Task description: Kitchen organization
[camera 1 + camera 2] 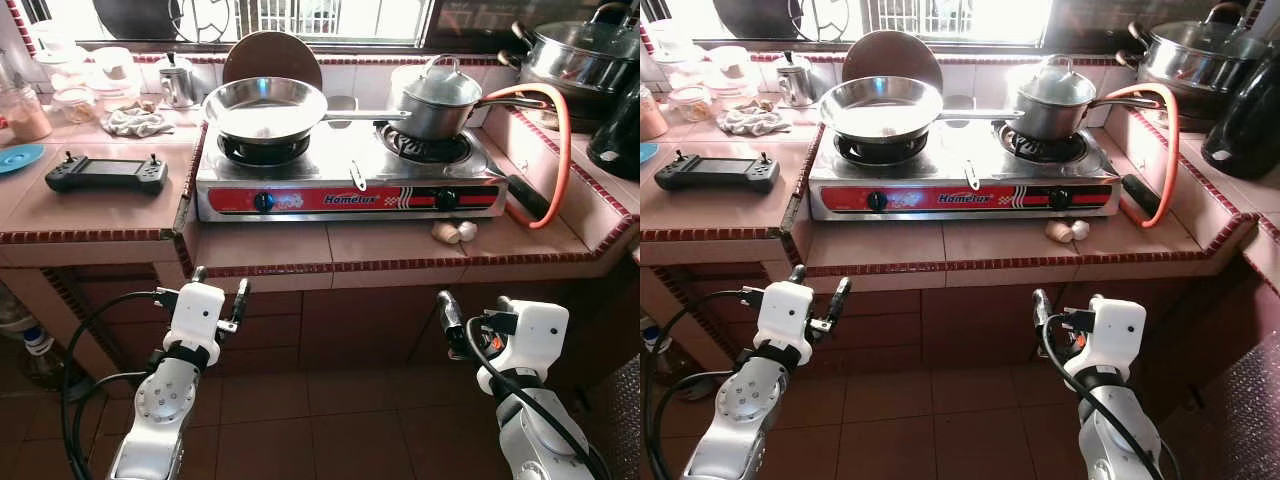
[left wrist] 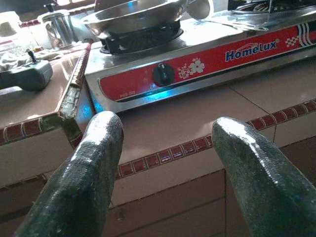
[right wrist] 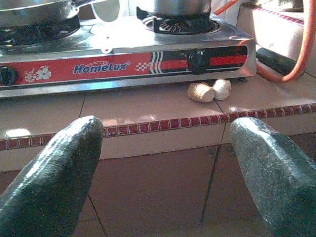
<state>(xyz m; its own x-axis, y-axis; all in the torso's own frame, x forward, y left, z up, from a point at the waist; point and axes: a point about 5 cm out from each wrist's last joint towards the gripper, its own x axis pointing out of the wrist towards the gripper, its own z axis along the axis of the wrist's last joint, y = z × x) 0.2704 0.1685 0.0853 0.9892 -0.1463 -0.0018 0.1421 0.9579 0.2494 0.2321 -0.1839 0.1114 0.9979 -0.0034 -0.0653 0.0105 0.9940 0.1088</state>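
We see the frying pan [image 1: 265, 108] on the stove [image 1: 350, 175] at upper centre, well above both grippers. Our left gripper [image 1: 219, 290] and right gripper [image 1: 470, 315] hover low in frame, fingers spread, holding nothing.

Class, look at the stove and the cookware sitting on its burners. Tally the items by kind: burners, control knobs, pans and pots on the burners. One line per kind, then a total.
Burners: 2, left and right
Control knobs: 2, left and right
Frying pan: 1
Lidded saucepan: 1
Total: 6
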